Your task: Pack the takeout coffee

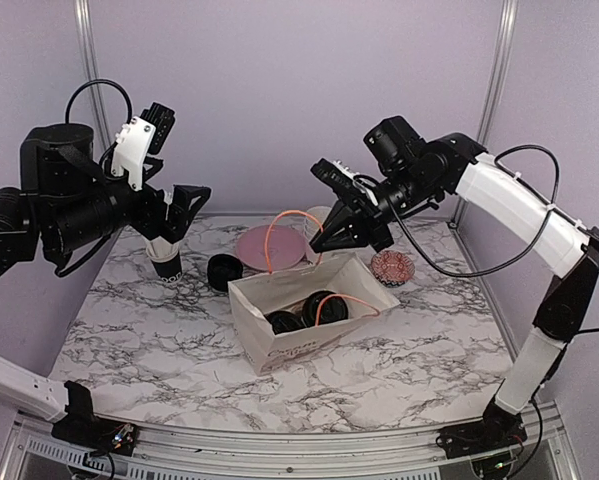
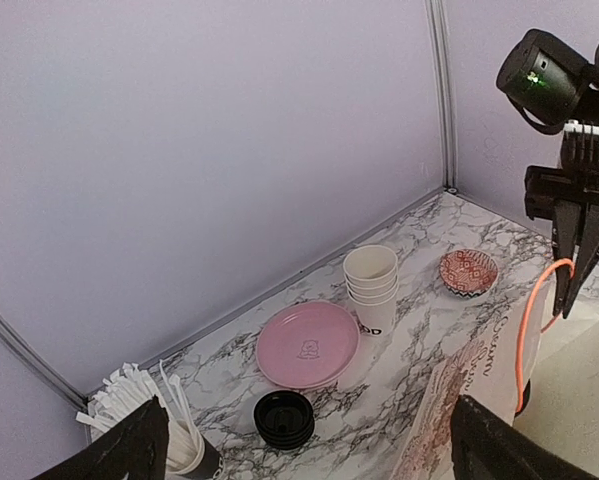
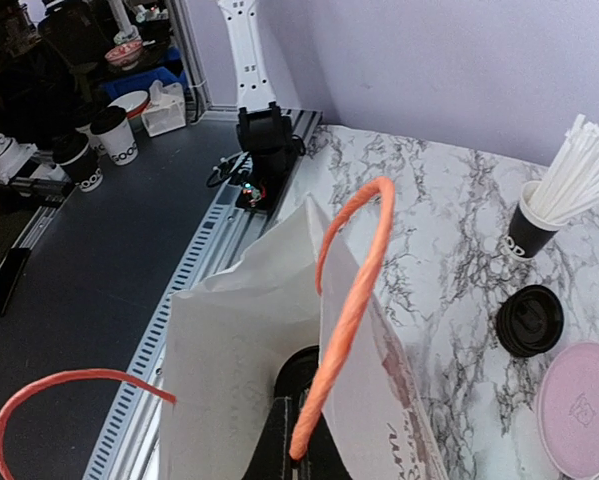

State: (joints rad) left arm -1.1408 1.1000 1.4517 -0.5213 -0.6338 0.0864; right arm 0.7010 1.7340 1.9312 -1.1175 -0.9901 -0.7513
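- Centre frame, the right claw (image 1: 322,243) pinches the orange handle (image 1: 276,232) of the paper bag (image 1: 289,350); the left claw (image 1: 186,212) hangs spread, upper left.
- The takeout coffee (image 1: 324,305) inside looks light and crushable; probably best lifted by the handle.

The walls of the bag (image 1: 289,350) hide the coffee cups (image 1: 314,302) below their black lids; its lettering is too small to read. The left wrist view cuts off the fingers (image 2: 129,450) of the left end effector (image 1: 184,210) and the straw cup (image 2: 204,465) at the bottom edge. The right wrist view crops the right end effector (image 3: 299,455), and the end of the handle (image 3: 349,300) is lost between its fingers.
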